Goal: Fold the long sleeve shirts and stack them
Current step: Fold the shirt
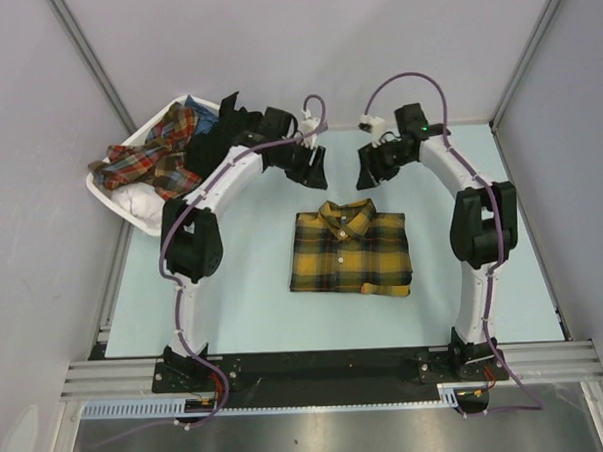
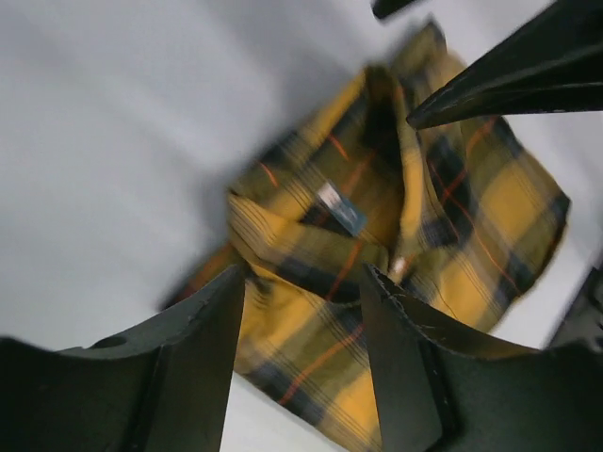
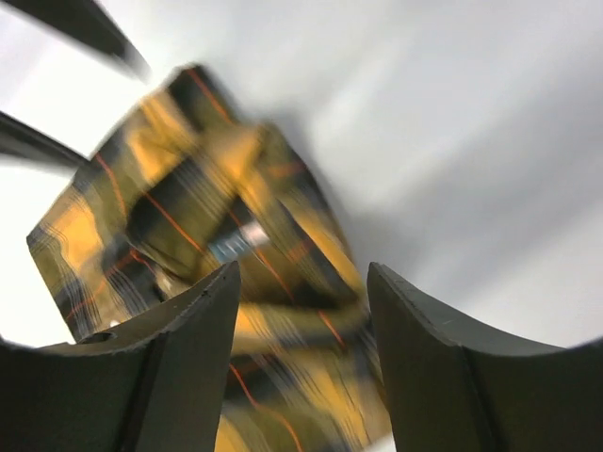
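A mustard-yellow and black plaid long sleeve shirt (image 1: 350, 249) lies folded in a neat rectangle at the table's centre, collar toward the back. Both wrist views show it blurred below the fingers, as the plaid shirt (image 2: 396, 245) on the left and the plaid shirt (image 3: 188, 235) on the right. My left gripper (image 1: 314, 167) hovers above the table just behind the collar's left side, jaws open and empty. My right gripper (image 1: 367, 168) hovers behind the collar's right side, likewise open with nothing between its fingers. More shirts, one red and blue plaid (image 1: 158, 152), lie crumpled in the basket.
A white slatted plastic basket (image 1: 115, 199) sits at the back left corner, holding crumpled clothes including white cloth. Grey walls enclose the pale table (image 1: 245, 309) on three sides. The arms' bases stand on the near rail.
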Robot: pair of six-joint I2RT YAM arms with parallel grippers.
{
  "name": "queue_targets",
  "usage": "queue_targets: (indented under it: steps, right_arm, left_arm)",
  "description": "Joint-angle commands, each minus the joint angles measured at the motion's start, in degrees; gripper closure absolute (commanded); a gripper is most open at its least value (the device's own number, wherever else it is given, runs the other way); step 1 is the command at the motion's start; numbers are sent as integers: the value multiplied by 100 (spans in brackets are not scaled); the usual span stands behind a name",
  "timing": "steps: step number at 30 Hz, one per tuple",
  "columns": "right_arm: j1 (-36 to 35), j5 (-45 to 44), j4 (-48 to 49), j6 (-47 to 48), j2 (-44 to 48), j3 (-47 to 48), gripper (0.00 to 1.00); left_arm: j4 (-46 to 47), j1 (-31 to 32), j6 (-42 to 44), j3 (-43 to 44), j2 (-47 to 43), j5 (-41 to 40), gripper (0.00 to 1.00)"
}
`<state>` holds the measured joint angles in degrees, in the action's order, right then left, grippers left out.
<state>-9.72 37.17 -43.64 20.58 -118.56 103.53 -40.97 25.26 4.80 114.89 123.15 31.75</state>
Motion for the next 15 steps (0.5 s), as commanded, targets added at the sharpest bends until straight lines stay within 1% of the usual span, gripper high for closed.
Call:
queue_targets:
  steps: [1, 2, 5, 12, 15]
  right_arm:
    - [-425, -140, 724, 508, -70, 133, 36]
    - [-504, -140, 847, 561, -97, 133, 37]
    - [-689, -61, 936, 816, -246, 115, 37]
    - [-830, -271, 901, 1554, -536, -148, 37]
    - [-821, -341, 866, 1826, -659, -219, 37]
  left_arm:
    - [184, -38, -857, -800, 95, 1226, 44]
    - [282, -30, -901, -1124, 43, 1289, 45]
    - [388, -38, -832, -1425, 138, 1220, 51]
    - [63, -100, -612, -1610, 516, 798, 60]
    - [63, -126, -656, -1812, 543, 763, 62]
